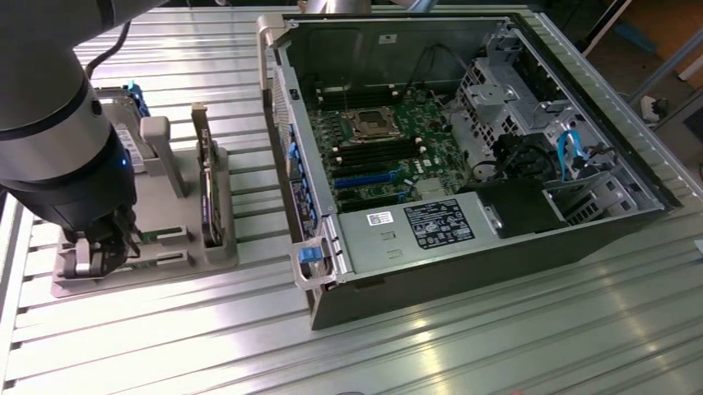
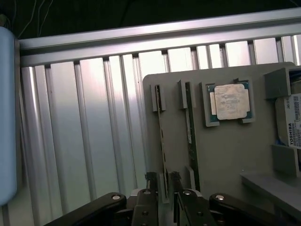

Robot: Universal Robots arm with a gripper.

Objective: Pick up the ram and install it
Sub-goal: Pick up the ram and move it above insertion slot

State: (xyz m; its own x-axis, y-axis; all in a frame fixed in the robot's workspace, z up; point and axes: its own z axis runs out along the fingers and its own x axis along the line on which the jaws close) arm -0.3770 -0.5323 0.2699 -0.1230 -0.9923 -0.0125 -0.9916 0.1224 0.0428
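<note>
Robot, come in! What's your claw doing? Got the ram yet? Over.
Claw open, straddling ram stick's end in gray tray. Not gripped yet. Second stick alongside, in own slot.

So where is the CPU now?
The CPU lies flat on the grey holder, between a green ram stick and the Toshiba hard drive. The holder stands at the exterior view's left, beside the computer case.

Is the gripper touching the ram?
Cannot tell. In the wrist view the open gripper straddles the ram standing in the grey holder, but it is not plain whether either fingertip meets the stick.
</note>
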